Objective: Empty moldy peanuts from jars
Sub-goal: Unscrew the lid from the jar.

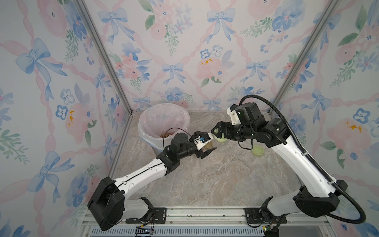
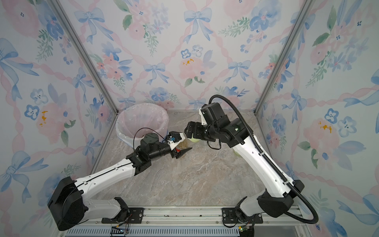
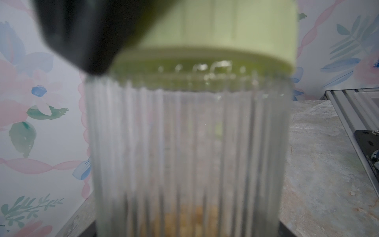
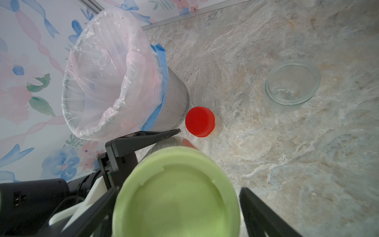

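1 jar (image 3: 188, 143) clamped in left claw (image 1: 210, 144); right claw (image 4: 179, 189) straddles its lid (image 4: 176, 211), grip unclear.

Ribbed jar (image 3: 188, 143) blurred — peanuts (image 3: 194, 220) dim, base cut off

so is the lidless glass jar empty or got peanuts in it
Empty: the lidless glass jar stands upright, and its clear ribbed bottom shows bare, with nothing inside.

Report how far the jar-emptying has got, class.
Done: one open jar stands empty, a loose lid lies on the tabletop, peanuts in the bin. In hand: left gripper holds a lidded jar; right gripper straddles its green lid. Left: emptying that jar and the red-lidded jar.
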Controlling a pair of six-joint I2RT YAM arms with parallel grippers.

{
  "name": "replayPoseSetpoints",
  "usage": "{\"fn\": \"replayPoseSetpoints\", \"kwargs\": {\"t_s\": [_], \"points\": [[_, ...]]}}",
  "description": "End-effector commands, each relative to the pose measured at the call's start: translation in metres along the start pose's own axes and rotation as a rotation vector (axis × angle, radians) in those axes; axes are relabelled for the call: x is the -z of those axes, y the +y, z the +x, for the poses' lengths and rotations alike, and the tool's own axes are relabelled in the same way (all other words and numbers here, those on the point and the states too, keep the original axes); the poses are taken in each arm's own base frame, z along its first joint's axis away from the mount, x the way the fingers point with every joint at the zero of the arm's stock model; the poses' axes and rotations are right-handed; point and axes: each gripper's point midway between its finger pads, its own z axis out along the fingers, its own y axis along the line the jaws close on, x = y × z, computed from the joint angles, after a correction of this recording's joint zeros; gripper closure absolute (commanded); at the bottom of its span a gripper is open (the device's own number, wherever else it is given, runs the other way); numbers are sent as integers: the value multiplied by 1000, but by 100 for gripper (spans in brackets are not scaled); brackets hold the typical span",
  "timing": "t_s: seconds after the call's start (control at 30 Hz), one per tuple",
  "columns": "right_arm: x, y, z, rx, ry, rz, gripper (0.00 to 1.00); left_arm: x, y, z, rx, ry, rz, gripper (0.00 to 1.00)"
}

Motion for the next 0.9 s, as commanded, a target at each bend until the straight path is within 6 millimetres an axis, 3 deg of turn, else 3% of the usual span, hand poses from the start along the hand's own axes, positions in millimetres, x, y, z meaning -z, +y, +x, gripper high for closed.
{"fn": "replayPoseSetpoints", "kwargs": {"t_s": [0.0, 0.27, 0.4, 0.67, 0.87], "points": [[-6, 1, 6, 22, 23, 1, 12, 3, 10, -38, -44, -112, -34, 99], [-4, 8, 9, 116, 29, -46, 25, 6, 6, -43, -36, -131, -7, 99], [-4, 26, 23, 282, 123, -176, 25, 8, -3, -50, -24, -161, 52, 100], [-12, 11, 37, 619, 232, -175, 24, 16, -20, -68, -9, -222, 163, 100], [-5, 18, 48, 823, 255, -279, 21, 21, -20, -73, -3, -236, 163, 99]]}}
